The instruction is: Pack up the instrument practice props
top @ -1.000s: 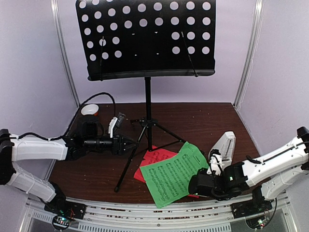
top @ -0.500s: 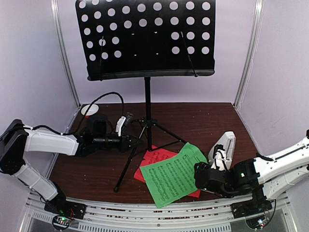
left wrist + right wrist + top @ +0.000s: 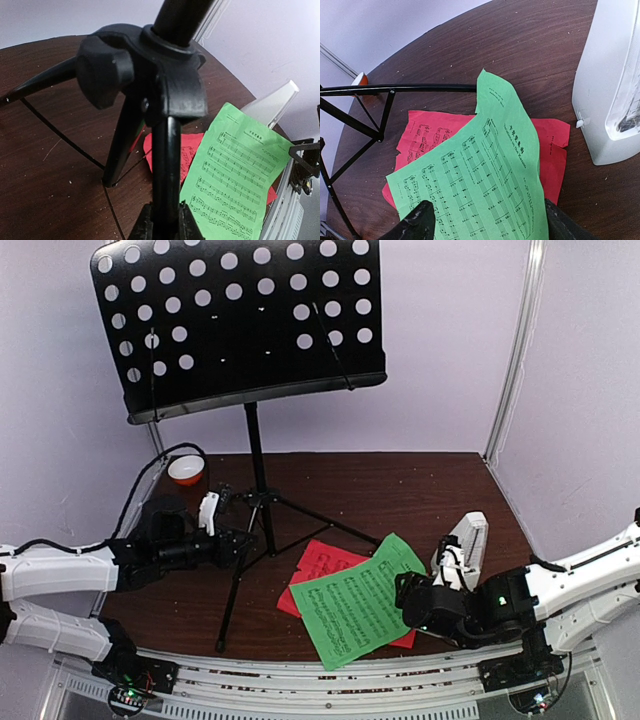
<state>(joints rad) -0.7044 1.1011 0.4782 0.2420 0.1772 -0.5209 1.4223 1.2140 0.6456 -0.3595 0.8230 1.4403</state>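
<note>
The black music stand (image 3: 240, 320) leans left on its tripod, its perforated desk high at the back. My left gripper (image 3: 241, 544) is shut on the tripod's near leg (image 3: 166, 165), just below the hub (image 3: 150, 65). The green sheet-music page (image 3: 355, 605) lies over the red page (image 3: 325, 562) on the table. My right gripper (image 3: 487, 225) is open, its fingers on either side of the green page (image 3: 480, 170) at its near end. The white metronome (image 3: 465, 545) stands just right of the pages, beside the right gripper (image 3: 405, 595).
A small orange-and-white bowl (image 3: 186, 470) sits at the back left, with a black cable looping round it. The stand's other legs (image 3: 395, 89) spread across the brown table (image 3: 420, 485) toward the pages. White walls close in the back and both sides.
The music stand has shifted left and tilted, carried by my left gripper, which shut on its leg. My right gripper has opened wider over the green page.
</note>
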